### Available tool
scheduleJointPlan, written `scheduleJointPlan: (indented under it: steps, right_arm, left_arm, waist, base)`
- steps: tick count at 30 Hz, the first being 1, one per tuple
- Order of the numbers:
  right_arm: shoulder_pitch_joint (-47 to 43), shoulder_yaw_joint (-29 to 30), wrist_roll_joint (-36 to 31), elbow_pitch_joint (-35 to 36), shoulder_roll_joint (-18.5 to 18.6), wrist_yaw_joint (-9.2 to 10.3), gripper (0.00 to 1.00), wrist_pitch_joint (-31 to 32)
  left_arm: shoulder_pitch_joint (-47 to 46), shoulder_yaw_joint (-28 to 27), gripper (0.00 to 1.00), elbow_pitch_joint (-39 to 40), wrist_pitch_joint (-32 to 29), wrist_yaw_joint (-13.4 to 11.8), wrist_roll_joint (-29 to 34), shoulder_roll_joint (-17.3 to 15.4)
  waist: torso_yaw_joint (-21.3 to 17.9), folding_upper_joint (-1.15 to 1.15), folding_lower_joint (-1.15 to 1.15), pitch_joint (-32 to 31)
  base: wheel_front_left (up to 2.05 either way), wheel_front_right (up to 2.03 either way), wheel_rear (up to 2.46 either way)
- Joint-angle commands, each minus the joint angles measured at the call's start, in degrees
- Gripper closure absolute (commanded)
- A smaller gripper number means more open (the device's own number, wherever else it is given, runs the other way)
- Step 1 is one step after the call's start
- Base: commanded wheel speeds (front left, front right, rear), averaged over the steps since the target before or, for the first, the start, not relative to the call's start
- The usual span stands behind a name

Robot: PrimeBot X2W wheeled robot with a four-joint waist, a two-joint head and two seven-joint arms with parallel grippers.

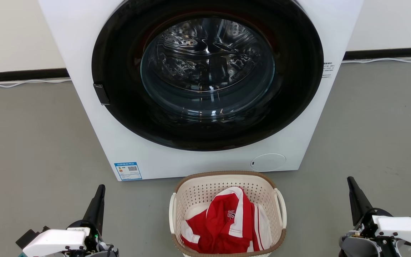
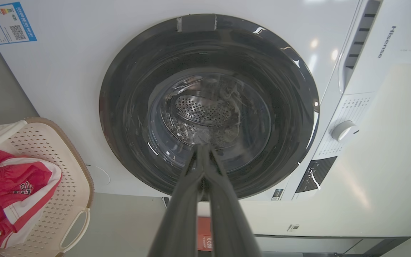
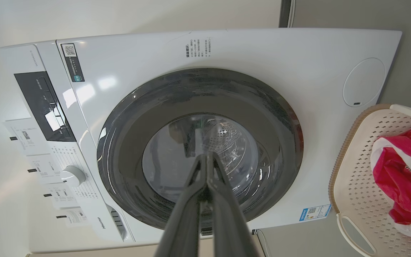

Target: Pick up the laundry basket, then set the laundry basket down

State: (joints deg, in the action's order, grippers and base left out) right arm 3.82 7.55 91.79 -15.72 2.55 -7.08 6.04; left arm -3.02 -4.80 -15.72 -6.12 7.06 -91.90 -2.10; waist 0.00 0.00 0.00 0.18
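Note:
The laundry basket (image 1: 205, 192), cream with perforated walls, a brown rim and white loop handles, stands on the grey floor just in front of the washer. It holds a red and white garment (image 1: 227, 225). My left gripper (image 1: 100, 188) is shut and empty, low at the left, well clear of the basket. My right gripper (image 1: 350, 180) is shut and empty at the right, also apart from it. In the left wrist view the basket (image 2: 70, 167) lies at the left edge beside my shut left gripper (image 2: 202, 148); in the right wrist view the basket (image 3: 355, 167) lies right of my shut right gripper (image 3: 208, 155).
A white front-loading washer (image 1: 84, 53) with a closed dark round glass door (image 1: 207, 71) stands directly behind the basket. Grey floor (image 1: 30, 142) stretches to both sides. A white cable (image 1: 23, 82) runs along the dark skirting of the wall behind.

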Motion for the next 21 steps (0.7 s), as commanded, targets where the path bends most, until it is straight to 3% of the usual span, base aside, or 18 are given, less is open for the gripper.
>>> scheduleJointPlan:
  steps: [1,21]
  right_arm:
    - [2.4,-1.1,0.4,1.7,0.3,-0.41,1.0,0.4]
    - [2.4,-1.1,0.4,1.7,0.3,-0.41,1.0,0.4]
  left_arm:
    - [-3.2,-1.7,1.0,1.7,-0.3,0.4,-0.3,-0.8]
    - [-3.2,-1.7,1.0,1.7,-0.3,0.4,-0.3,-0.8]
  waist:
    - [0.0,0.0,0.0,0.0]
    - [0.0,0.0,0.0,0.0]
  base:
    - [0.0,0.0,0.0]
    - [0.0,0.0,0.0]
